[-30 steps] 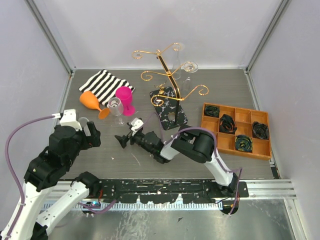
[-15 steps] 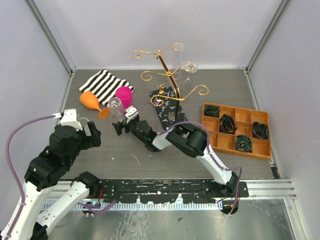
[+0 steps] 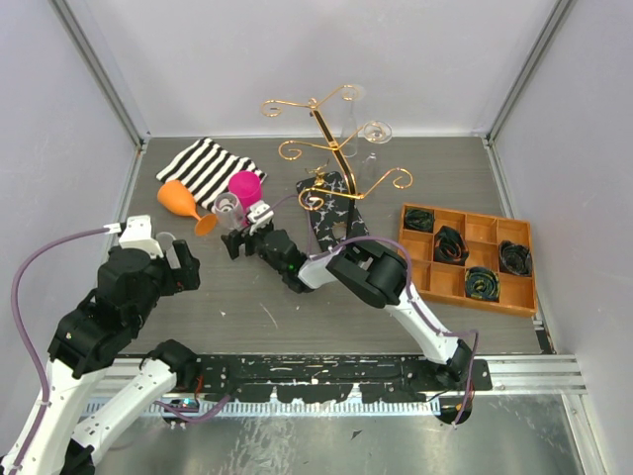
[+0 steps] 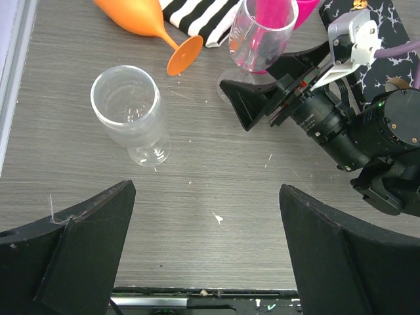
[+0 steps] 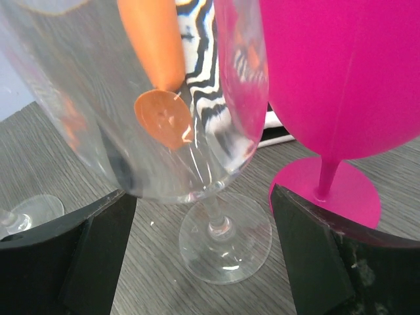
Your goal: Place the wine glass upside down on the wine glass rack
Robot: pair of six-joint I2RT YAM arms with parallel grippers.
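Observation:
A clear wine glass (image 3: 227, 209) stands upright on the table beside a pink glass (image 3: 244, 188). My right gripper (image 3: 238, 241) reaches low to its foot, open. In the right wrist view the stem (image 5: 215, 209) and foot (image 5: 225, 240) sit between the two fingers (image 5: 88, 259) without touching either, and the bowl (image 5: 144, 105) fills the upper left. The wine glass rack (image 3: 327, 148), gold wire on a black marbled base (image 3: 336, 220), stands behind and to the right. My left gripper (image 4: 207, 262) hangs open over bare table, nothing between its fingers.
An orange glass (image 3: 179, 198) lies on its side by a striped cloth (image 3: 208, 166). A clear stemmed wine glass stands near the left arm. Another clear glass (image 3: 374, 133) sits at the rack's right. An orange compartment tray (image 3: 468, 259) is on the right.
My right gripper has slid left and away from the bases, up to the clear wine glass's foot, its jaws narrowing slightly. The left arm has not moved.

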